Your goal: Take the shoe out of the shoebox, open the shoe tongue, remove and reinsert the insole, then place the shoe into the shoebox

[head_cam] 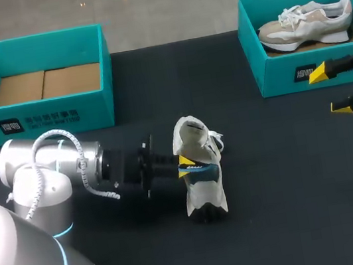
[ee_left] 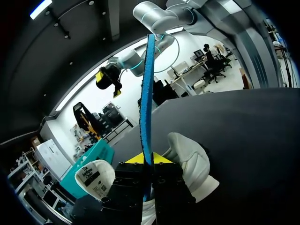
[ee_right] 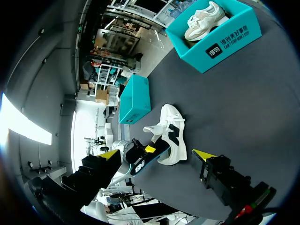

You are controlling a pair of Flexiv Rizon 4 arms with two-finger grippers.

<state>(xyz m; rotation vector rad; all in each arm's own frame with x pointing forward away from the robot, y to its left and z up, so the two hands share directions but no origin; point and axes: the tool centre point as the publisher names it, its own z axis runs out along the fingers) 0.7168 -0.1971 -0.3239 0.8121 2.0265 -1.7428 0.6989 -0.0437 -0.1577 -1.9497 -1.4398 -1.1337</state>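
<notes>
Left gripper point(ee_left: 149, 159) clenched the insole point(ee_left: 148, 93) near one end — thin, likely light, bendy; right gripper point(head_cam: 329, 89) hung released.

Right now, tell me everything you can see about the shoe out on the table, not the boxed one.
The shoe is a white sneaker with dark navy and teal side panels and white laces, seemingly fabric and leather. It lies on the dark table between the left teal box and right teal box, tongue pulled open. The left tool is at its middle, shut on the blue-edged insole. The right tool is clear of it.
</notes>
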